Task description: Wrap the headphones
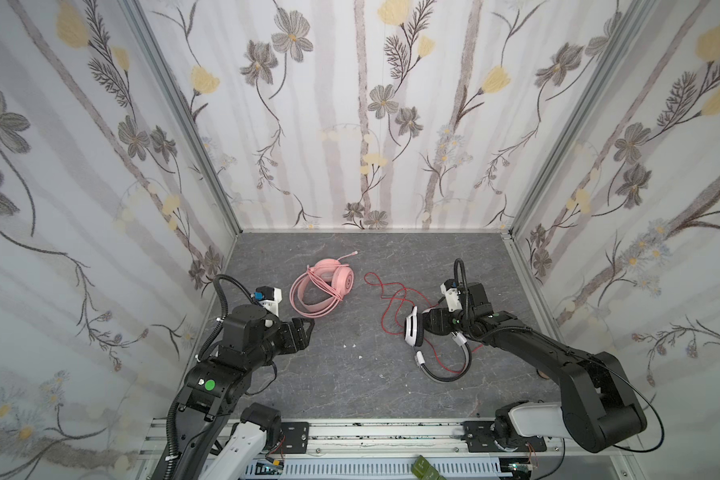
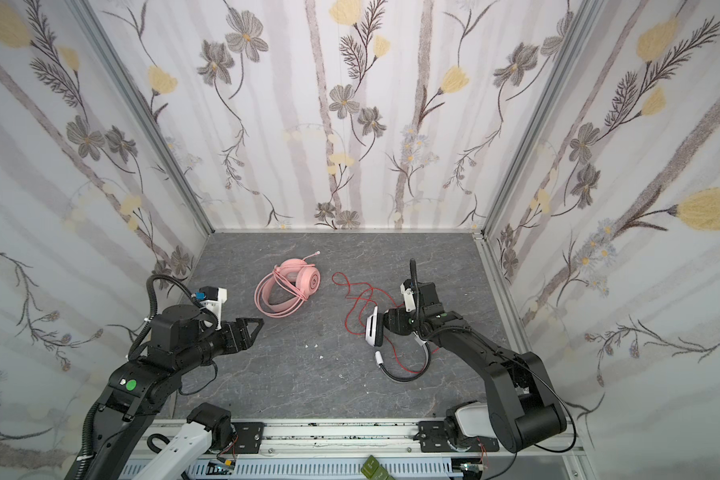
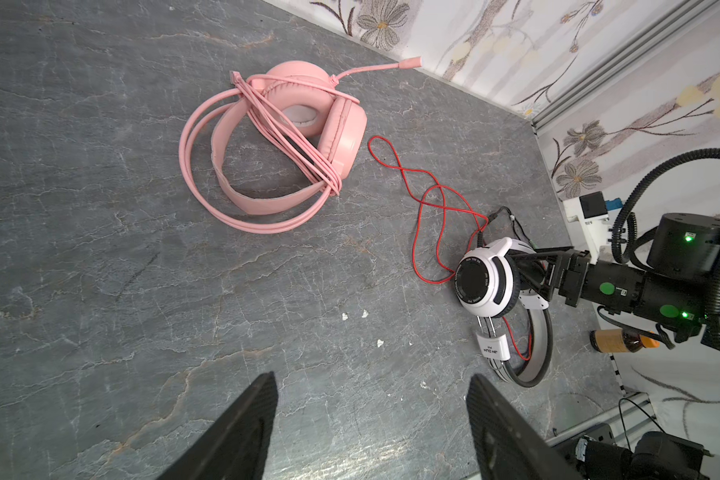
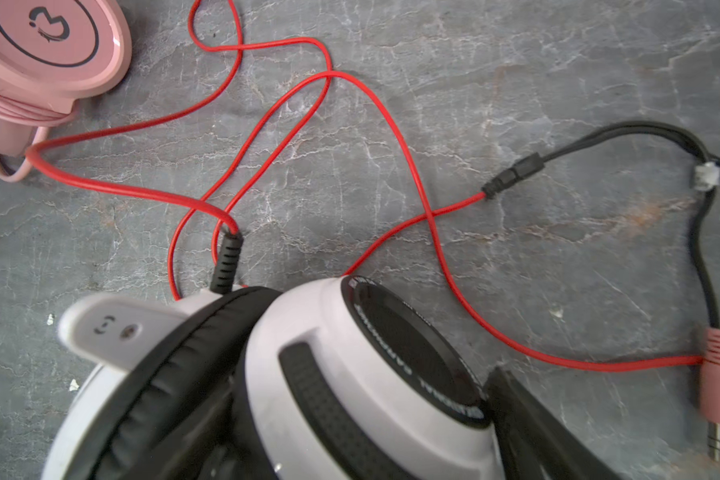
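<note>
we judge the job half done. the pink headset (image 1: 329,286) on the left has its own cable wound across band and cups, while the thin red cable (image 4: 433,215) of the white-and-black headset (image 1: 412,330) sprawls loose. so the step in hand is taking hold of that second set to wrap it. the next move, as we read it, calls for one arm to steady the cups while the other picks up the cable and lays it round in turns. the loops cross one another and could knot, so that needs care.

our left fingers (image 2: 252,328) hang over the desk (image 1: 329,386), spread wide with nothing between them, well apart from both headsets. past them the pink headset lies toward the back of the desk, its mic boom pointing at the back wall. just beside its cup the red cable begins its loops and runs right to the white-and-black headset. that set's cups stand on edge, and its band lies on the desk nearer the front. our right fingers (image 4: 528,419) straddle one cup, set wide, one finger by its black outer disc. whether they press on it or only bracket it we cannot tell. the plug end (image 4: 713,365) lies on the desk near that cup, apart from the fingers.
</note>
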Available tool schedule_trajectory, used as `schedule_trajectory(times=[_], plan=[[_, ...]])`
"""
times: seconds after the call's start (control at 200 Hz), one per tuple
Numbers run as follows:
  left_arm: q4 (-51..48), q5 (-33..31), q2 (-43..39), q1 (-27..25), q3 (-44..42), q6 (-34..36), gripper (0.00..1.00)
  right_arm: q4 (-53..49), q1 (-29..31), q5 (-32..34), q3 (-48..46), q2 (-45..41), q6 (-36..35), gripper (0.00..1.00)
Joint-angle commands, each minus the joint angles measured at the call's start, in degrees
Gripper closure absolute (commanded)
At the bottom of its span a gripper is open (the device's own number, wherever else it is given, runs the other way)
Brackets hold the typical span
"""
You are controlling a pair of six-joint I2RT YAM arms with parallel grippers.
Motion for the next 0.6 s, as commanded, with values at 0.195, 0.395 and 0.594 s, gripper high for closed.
schedule_trajectory(times=[0.195, 0.395, 0.594], plan=[[0.93, -0.36, 1.16, 0.13, -0.2, 0.31, 0.25, 0.92, 0.9, 0.93, 0.2, -0.4, 6.45, 0.36], [0.83, 0.28, 3.05, 0.32, -0.03, 0.39, 0.24, 3.28, 2.39, -2.75, -0.27, -1.76, 18.62, 0.35], [0.82, -0.6, 1.09, 0.18, -0.38, -0.08, 0.24, 1.32, 3.38, 1.01, -0.66, -0.9, 38.03, 0.3]])
